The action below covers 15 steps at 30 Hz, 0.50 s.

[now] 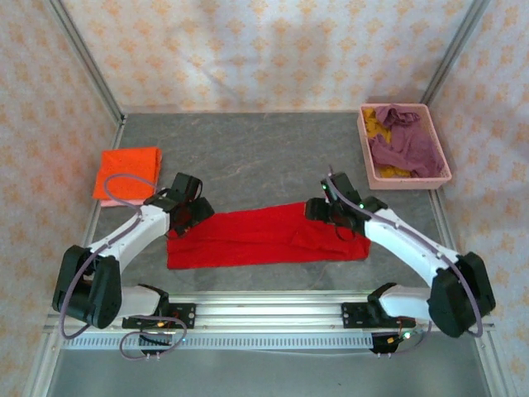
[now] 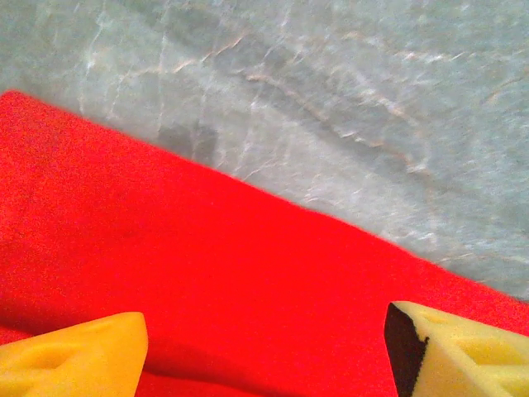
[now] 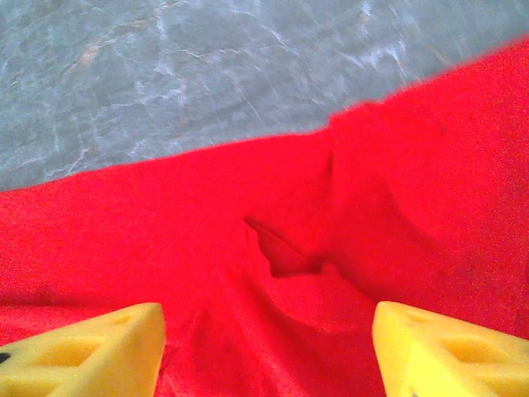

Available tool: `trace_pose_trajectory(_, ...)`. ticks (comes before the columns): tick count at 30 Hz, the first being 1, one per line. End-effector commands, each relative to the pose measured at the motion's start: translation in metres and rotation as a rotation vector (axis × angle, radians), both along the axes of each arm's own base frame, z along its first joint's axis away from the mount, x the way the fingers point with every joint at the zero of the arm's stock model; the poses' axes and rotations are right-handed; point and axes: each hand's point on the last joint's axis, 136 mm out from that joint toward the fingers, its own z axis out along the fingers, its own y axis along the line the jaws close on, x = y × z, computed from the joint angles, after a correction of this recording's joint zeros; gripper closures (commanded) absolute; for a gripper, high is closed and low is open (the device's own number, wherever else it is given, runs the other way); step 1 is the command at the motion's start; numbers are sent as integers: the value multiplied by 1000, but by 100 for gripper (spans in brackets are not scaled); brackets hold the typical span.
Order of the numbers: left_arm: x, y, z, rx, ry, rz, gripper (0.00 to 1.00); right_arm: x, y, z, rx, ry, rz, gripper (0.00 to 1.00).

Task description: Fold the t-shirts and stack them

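A bright red t-shirt [image 1: 260,236] lies folded into a long band across the near middle of the table. My left gripper [image 1: 183,217] hovers over its left end, open, yellow fingertips [image 2: 78,360] apart above the flat red cloth [image 2: 207,281]. My right gripper [image 1: 339,217] sits over the right end, open, with a small crease of the red cloth [image 3: 285,256] between its spread yellow fingertips [image 3: 446,356]. An orange t-shirt [image 1: 126,173] lies folded at the left, over a pale pink one. A mauve-purple t-shirt [image 1: 405,145] and a mustard yellow one [image 1: 378,121] lie crumpled in the basket.
A pink plastic basket [image 1: 445,162] stands at the back right. The grey marbled tabletop [image 1: 264,157] stretches behind the red shirt. Metal frame posts rise at the back corners, and a rail [image 1: 264,302] runs along the near edge.
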Motion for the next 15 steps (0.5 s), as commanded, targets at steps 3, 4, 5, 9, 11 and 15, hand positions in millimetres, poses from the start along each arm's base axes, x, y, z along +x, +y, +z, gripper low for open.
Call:
trace_pose_trajectory(3,0,3,-7,28,16,-6,37,-19,-8,-33,142,72,-223,45)
trace_pose_trajectory(4,0,2,-13,24,27,-5,40,-21,-8,-40,154,91,-237,47)
trace_pose_trajectory(5,-1,1,-19,22,41,-7,42,-22,-8,-45,159,106,-249,49)
trace_pose_trajectory(9,-6,2,-39,28,84,-6,52,-25,-19,-69,122,151,-336,56)
trace_pose_trajectory(11,-10,4,-47,42,105,-1,55,-22,-25,-76,102,154,-367,58)
trace_pose_trajectory(15,-17,5,-60,39,133,5,56,-7,-35,-81,69,156,-388,59)
